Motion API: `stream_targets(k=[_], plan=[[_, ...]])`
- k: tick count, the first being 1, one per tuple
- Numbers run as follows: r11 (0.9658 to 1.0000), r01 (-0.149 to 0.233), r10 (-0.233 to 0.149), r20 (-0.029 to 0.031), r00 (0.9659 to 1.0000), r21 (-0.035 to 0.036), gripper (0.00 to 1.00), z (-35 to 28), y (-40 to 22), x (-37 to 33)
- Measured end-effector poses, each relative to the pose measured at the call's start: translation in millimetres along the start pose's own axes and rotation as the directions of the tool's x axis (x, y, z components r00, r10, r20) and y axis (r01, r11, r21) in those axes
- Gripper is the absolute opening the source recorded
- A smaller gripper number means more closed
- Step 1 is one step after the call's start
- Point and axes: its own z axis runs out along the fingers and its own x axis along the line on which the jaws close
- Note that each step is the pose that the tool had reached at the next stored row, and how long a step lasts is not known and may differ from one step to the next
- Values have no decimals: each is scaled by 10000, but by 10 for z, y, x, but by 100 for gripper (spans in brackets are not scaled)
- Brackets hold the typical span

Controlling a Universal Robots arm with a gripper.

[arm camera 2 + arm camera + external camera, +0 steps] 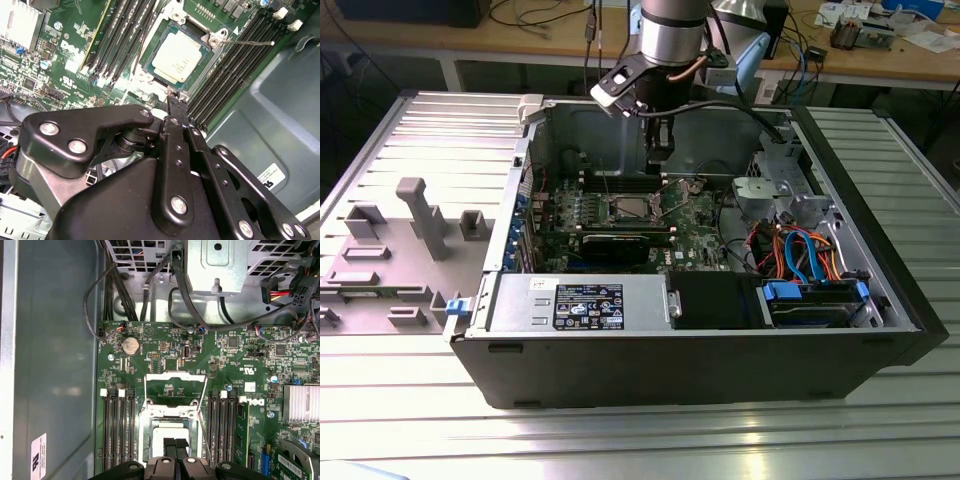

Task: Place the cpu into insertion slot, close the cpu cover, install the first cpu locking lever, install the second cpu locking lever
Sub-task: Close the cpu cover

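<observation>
The cpu [176, 57] [172, 432], a small square chip with a silver-grey top, lies flat in the insertion slot [150, 75] [145, 425] on the green board. The cpu cover [175, 376], a thin silver frame, stands swung open beyond the slot. It appears in the exterior view as the cover [682, 190] beside the cpu [620, 207]. A thin wire locking lever [247, 43] [201, 427] sticks out unlatched along the slot's side. My gripper [658, 160] [172, 100] [175, 445] hangs just over the slot's edge, fingertips together and nothing between them.
Black memory slots [117, 430] flank the socket on both sides. A black graphics card [620, 243], the power supply [580, 300], coloured cables [800, 250] and a drive cage [790, 185] fill the open case. A finned heat sink [300, 402] sits nearby. A grey plastic panel [420, 230] lies outside on the exterior view's left.
</observation>
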Motion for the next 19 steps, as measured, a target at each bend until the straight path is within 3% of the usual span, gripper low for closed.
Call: stream_targets(k=[19], plan=[[10000, 0, 0, -1, 10000, 0, 11, 25, 25, -26]])
